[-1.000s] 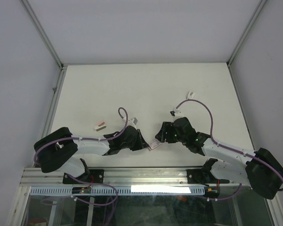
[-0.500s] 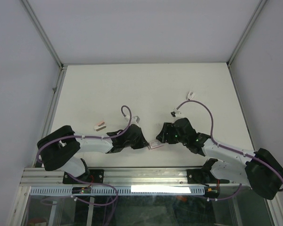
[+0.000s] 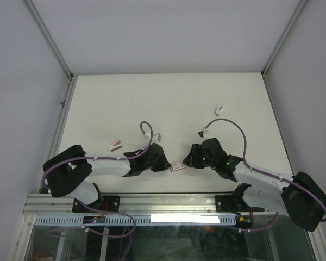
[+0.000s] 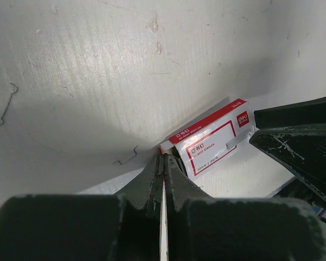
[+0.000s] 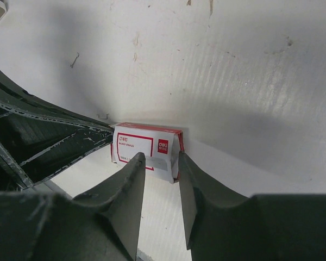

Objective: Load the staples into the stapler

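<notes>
The small flat white cardboard box of staples with a red label [image 4: 212, 144] lies flat on the white tabletop [image 3: 168, 103], near its front edge, between the two arms.

Left pincer [image 4: 163, 159]: pressed together, tips at one short end of the box. Whether a flap is nipped cannot be told.

Right pincer [image 5: 159, 159]: spread, straddling the opposite end.

The box is judged light, thin-walled, easily crushed and apt to slide. It is best held by its long edges while the contents are drawn out endwise.
</notes>
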You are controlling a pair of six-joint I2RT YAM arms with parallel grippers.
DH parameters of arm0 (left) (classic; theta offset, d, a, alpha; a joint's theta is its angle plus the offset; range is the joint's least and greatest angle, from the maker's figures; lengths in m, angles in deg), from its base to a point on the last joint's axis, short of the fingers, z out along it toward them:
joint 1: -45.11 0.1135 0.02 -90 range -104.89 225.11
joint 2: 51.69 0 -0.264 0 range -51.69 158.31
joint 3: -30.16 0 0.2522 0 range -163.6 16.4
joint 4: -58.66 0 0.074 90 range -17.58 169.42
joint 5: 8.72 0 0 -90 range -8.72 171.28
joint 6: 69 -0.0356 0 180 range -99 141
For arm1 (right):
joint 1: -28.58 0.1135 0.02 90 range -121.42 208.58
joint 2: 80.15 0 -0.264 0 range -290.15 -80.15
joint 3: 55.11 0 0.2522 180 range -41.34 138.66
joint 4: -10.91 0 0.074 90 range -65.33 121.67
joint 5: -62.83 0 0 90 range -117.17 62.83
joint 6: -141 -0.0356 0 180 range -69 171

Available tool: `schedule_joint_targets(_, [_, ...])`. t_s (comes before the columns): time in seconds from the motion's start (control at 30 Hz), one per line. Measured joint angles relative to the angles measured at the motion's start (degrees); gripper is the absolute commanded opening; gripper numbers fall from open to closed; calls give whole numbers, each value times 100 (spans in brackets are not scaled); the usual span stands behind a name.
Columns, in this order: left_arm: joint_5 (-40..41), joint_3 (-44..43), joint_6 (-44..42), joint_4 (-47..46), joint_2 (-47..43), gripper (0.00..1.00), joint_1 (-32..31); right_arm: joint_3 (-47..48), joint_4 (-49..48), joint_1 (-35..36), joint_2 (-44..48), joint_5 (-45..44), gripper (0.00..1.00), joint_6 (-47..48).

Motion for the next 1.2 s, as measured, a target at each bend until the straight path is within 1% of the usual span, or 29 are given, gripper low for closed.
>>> schedule_joint_targets(0.17, [85, -28, -26, 52, 0, 0, -37, 0, -118, -2, -181, 85, 29, -15])
schedule_joint_targets(0.23, [122, -39, -35, 68, 0, 0, -37, 0, -170, -2, -271, 114, 26, -20])
schedule_joint_targets(0.37, [157, -55, -44, 101, 0, 0, -37, 0, -273, -4, -420, 177, 14, -17])
schedule_joint_targets(0.4, [164, -57, -52, 103, 0, 0, -37, -2, -302, -4, -439, 188, 9, -22])
schedule_joint_targets(0.47, [219, -61, -68, 107, 0, 0, -39, -4, -337, -4, -446, 192, 3, -22])
schedule_joint_targets(0.53, [297, -76, -96, 129, 0, 0, -39, -4, -358, -2, -446, 188, 0, -26])
schedule_joint_targets(0.87, [737, -229, -339, 444, 0, 0, -107, -122, -424, -2, -439, -7, 0, -37])
schedule_joint_targets(1.2, [935, -407, -739, 837, 0, 0, -107, -144, -323, -4, -306, -284, 0, -76])
